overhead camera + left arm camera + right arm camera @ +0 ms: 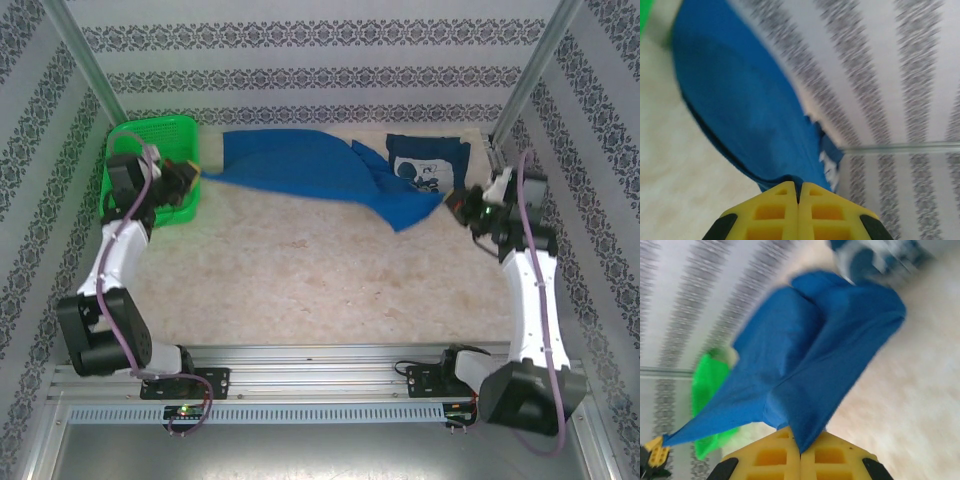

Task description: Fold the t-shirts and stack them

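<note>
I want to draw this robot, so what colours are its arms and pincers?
The left arm and right arm are white tubes with chunky black joints, and a purple cable runs along each. The left pincer and right pincer have bright yellow fingers with square hollows moulded in and black pieces at the sides.

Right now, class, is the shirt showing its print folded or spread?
Folded: the printed shirt lies as a compact rectangle, unlike the other shirt stretched beside it.
</note>
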Robot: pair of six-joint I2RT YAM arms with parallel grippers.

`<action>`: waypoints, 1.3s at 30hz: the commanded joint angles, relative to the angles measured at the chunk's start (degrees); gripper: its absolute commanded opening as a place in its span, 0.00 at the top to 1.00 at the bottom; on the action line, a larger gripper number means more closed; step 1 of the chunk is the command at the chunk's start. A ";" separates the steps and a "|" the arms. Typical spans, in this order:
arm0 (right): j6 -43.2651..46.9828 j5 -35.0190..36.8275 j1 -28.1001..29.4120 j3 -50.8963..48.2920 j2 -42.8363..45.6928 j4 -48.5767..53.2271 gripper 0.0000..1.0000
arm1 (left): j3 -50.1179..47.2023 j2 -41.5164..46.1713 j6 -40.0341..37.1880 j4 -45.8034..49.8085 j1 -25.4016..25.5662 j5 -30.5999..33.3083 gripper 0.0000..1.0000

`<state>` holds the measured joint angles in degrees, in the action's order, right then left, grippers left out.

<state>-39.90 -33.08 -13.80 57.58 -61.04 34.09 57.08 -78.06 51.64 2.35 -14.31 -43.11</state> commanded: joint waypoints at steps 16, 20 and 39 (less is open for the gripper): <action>0.33 8.87 -1.70 -17.36 20.31 22.15 1.00 | -15.97 22.82 -12.13 48.88 2.81 30.84 1.00; -1.62 8.28 -1.75 -19.51 22.51 23.73 1.00 | -16.36 22.94 -9.11 51.93 2.48 32.33 1.00; -3.51 5.92 -0.86 -22.64 22.92 22.16 1.00 | -20.97 36.60 3.00 56.19 -0.02 36.17 1.00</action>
<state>-42.24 -25.34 -14.87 36.18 -37.17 59.09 37.32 -41.08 51.96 60.42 -13.63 -5.93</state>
